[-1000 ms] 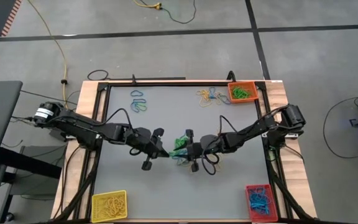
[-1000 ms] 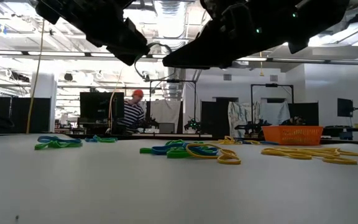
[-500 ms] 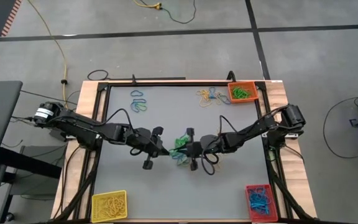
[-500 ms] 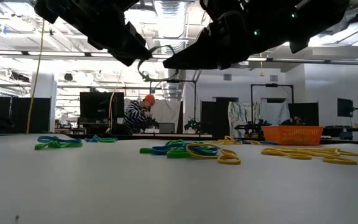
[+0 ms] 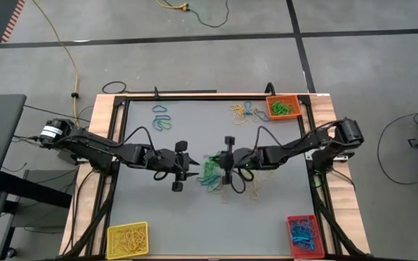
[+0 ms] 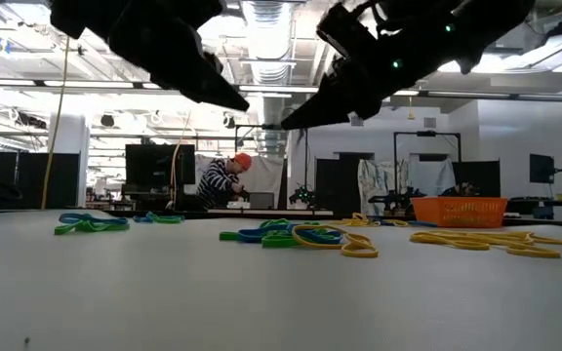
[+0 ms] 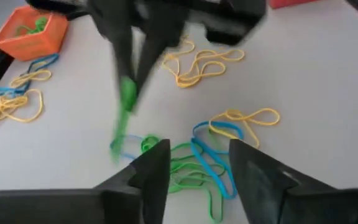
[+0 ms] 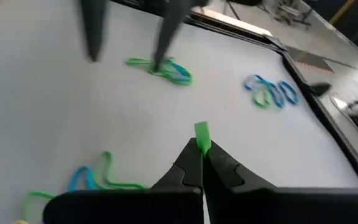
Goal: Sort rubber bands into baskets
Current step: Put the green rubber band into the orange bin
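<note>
A loose pile of green, blue and yellow rubber bands (image 5: 213,178) lies on the grey mat at the table's middle. Above it my two grippers face each other. My left gripper (image 7: 199,155) is open, with nothing between its fingers, over the pile's left side (image 5: 192,170). My right gripper (image 8: 202,152) is shut on a green rubber band (image 7: 127,98) just right of it (image 5: 215,165). An orange basket (image 5: 293,98) sits at the far right corner, a yellow basket (image 5: 110,233) at the near left, a red basket (image 5: 291,222) at the near right. My right gripper pinches the green rubber band between its two fingertips, and a short stub (image 8: 202,132) sticks out past them. The fingers slant down from the table's right side. The band sticks out toward my left gripper.
Blue and green bands (image 5: 162,119) lie at the far left of the mat. Yellow and blue ones (image 5: 244,112) lie beside the orange basket. A few yellow bands (image 5: 242,187) lie right of the pile. A wooden frame (image 5: 107,145) borders the mat.
The two grippers were tip to tip over the pile and have parted. My right gripper has moved a little toward the table's far side and turned at the wrist, keeping the green band. My left gripper has stayed in place and swung its tip.
</note>
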Robot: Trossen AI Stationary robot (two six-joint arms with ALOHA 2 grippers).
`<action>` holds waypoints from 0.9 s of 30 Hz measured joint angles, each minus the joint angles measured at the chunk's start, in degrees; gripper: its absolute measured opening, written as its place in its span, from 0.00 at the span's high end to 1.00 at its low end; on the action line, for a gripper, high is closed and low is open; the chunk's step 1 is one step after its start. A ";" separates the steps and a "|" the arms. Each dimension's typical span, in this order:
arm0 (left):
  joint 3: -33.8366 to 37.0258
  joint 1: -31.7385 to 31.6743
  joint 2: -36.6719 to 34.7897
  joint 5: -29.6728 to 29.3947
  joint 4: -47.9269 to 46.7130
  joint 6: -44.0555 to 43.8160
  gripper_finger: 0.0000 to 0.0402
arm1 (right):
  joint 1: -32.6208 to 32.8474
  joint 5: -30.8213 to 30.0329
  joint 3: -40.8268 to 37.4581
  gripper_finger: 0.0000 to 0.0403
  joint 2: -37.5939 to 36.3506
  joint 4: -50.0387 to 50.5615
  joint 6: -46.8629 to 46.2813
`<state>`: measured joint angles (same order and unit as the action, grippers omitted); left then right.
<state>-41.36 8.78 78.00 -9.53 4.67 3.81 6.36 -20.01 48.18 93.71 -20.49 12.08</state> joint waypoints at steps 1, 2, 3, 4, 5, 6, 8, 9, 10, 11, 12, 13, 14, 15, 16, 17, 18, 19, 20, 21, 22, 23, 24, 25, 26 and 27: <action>0.80 -0.07 0.00 -0.12 1.22 0.01 0.59 | -0.79 -0.04 0.00 0.95 -1.08 1.62 0.00; 1.81 -0.18 0.00 -0.14 3.03 0.01 0.58 | -1.68 -0.06 0.00 0.95 -2.15 3.30 0.00; 2.91 -0.22 0.00 -0.09 5.13 0.01 0.57 | -2.66 -0.08 0.00 0.95 -3.30 4.96 0.00; 4.06 -0.22 0.00 -0.04 6.84 0.00 0.57 | -3.68 -0.08 0.00 0.95 -4.45 6.46 0.00; 5.12 -0.22 0.00 -0.02 8.47 0.03 0.57 | -4.78 -0.09 0.00 0.95 -5.79 8.21 0.00; 6.18 -0.22 0.00 0.04 10.35 0.09 0.56 | -5.99 -0.09 0.00 0.95 -7.17 10.04 -0.02; 8.39 -0.22 0.00 0.06 14.71 0.28 0.56 | -8.73 -0.09 0.02 0.95 -9.73 13.33 -0.06; 9.40 -0.22 0.00 0.08 16.74 0.26 0.56 | -10.17 -0.09 0.02 0.95 -11.01 15.39 -0.26; 10.40 -0.24 0.00 0.08 18.71 0.27 0.56 | -11.83 -0.09 0.01 0.95 -12.22 17.34 -0.67; 11.41 -0.24 0.00 0.09 21.02 0.28 0.56 | -13.49 -0.10 0.01 0.95 -13.33 18.93 -1.25; 12.34 -0.25 0.00 0.10 23.32 0.28 0.56 | -15.28 -0.09 0.01 0.95 -14.53 20.59 -1.85; 13.11 -0.24 0.00 0.12 25.16 0.28 0.56 | -17.08 -0.09 0.02 0.95 -15.62 22.58 -2.42; 13.91 -0.24 0.00 0.11 27.06 0.28 0.56 | -18.91 -0.11 0.00 0.95 -16.63 24.32 -2.94; 14.71 -0.24 0.00 0.13 28.77 0.26 0.56 | -20.70 -0.11 0.02 0.95 -17.56 25.61 -3.44; 15.44 -0.24 0.00 0.13 30.32 0.26 0.56 | -22.61 -0.11 0.02 0.95 -18.42 27.25 -3.96; 16.00 -0.24 0.00 0.15 31.55 0.22 0.56 | -24.49 -0.09 0.02 0.95 -19.17 28.96 -4.50; 16.46 -0.24 0.00 0.15 32.61 0.20 0.56 | -26.35 -0.11 0.00 0.94 -19.83 30.25 -4.98; 16.66 -0.24 0.00 0.15 32.79 0.19 0.56 | -28.19 -0.09 0.01 0.94 -20.43 31.25 -5.40; 16.79 -0.20 0.00 0.19 32.91 0.16 0.56 | -30.03 -0.10 0.02 0.94 -20.98 32.41 -5.77; 16.99 -0.17 0.00 0.24 33.16 0.08 0.56 | -31.91 -0.09 0.02 0.94 -21.48 33.66 -6.03; 17.15 -0.15 0.00 0.29 33.35 0.04 0.57 | -33.61 -0.09 0.01 0.94 -21.78 34.62 -6.12; 17.20 -0.06 0.00 0.46 33.58 0.02 0.57 | -35.34 -0.10 0.02 0.94 -21.98 35.30 -6.21; 17.20 0.04 0.00 0.56 33.68 0.02 0.57 | -37.06 -0.09 0.02 0.94 -22.16 36.20 -6.31; 17.20 0.25 0.00 0.60 33.73 0.04 0.57 | -38.78 -0.05 0.00 0.94 -22.30 37.03 -6.64; 17.20 0.51 0.00 0.69 33.75 0.04 0.57 | -40.31 0.06 0.00 0.94 -22.33 37.36 -7.27; 17.20 0.69 0.00 0.71 33.75 0.04 0.57 | -41.91 0.16 0.00 0.94 -22.33 37.56 -7.88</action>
<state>-24.16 9.47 78.00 -8.83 38.41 3.86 -35.55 -19.86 48.18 71.37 17.07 4.20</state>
